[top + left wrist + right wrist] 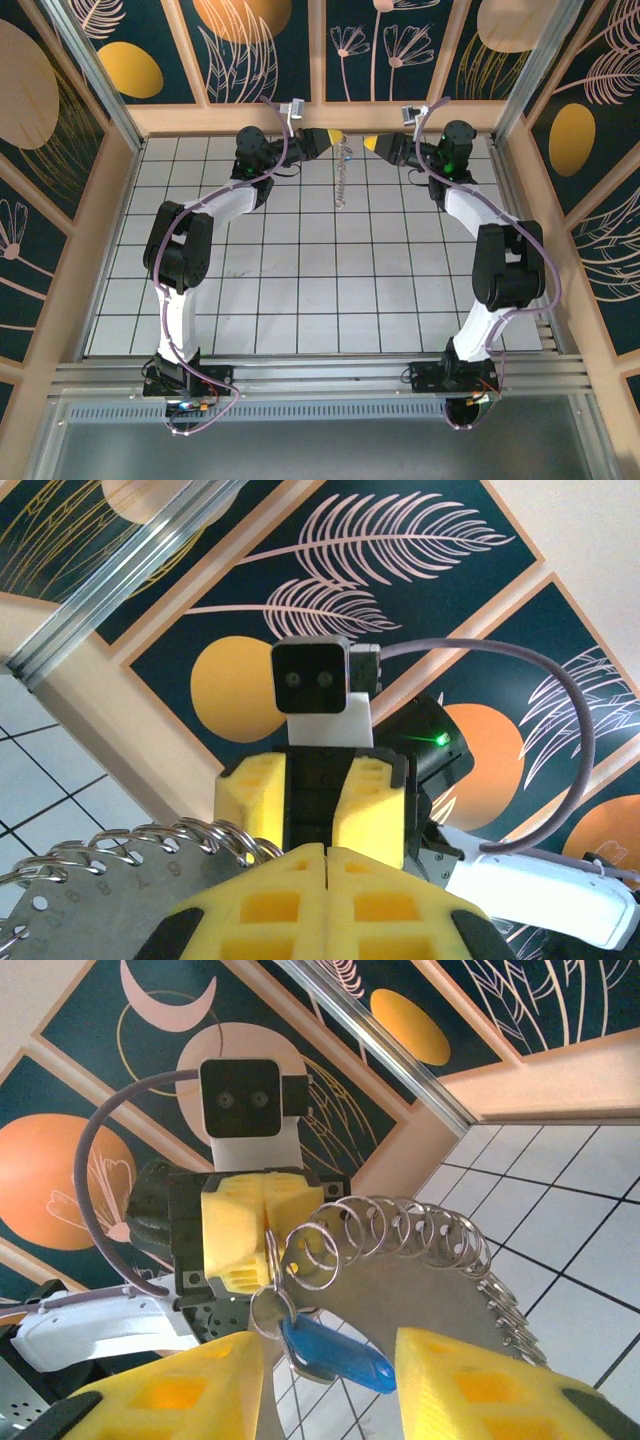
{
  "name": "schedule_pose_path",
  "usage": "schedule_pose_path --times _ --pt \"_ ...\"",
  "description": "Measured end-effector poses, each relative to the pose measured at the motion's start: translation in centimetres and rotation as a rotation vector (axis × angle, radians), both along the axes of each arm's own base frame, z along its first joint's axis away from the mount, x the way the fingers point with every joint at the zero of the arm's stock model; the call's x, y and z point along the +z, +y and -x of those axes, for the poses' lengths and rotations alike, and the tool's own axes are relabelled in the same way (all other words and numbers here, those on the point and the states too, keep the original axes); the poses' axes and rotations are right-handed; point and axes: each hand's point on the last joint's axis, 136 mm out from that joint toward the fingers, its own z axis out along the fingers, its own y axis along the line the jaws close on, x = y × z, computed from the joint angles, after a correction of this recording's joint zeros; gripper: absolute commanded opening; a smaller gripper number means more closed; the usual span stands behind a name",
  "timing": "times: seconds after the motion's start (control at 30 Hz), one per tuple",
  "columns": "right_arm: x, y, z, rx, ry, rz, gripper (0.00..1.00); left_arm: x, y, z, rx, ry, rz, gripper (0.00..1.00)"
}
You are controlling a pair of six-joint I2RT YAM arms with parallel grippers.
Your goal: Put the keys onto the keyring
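The keyring [420, 1250] is a row of silvery rings along a curved metal plate; in the top view this keyring [342, 175] hangs at the far middle of the table. My left gripper [335, 139] is shut on its upper end, its yellow fingers [240, 1230] pinching a ring; the left wrist view shows the left gripper [325, 852] shut, with rings [150, 842] beside it. The blue-headed key [335, 1352] dangles from a small ring at that end. My right gripper [328, 1345] is open, its fingers still short of the key, and faces the left gripper [334, 135].
The white tiled table [320, 290] lies below, bare of other objects. The wooden back wall [320, 118] runs just behind both grippers. Metal frame posts [90, 70] stand at the corners.
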Motion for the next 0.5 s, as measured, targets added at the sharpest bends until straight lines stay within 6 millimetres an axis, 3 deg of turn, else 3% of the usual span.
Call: schedule_pose_path --times 0.5 --pt "-2.0 2.1 2.1 -0.060 -0.073 0.087 0.45 -0.6 0.0 0.0 0.002 0.014 -0.004 0.00"
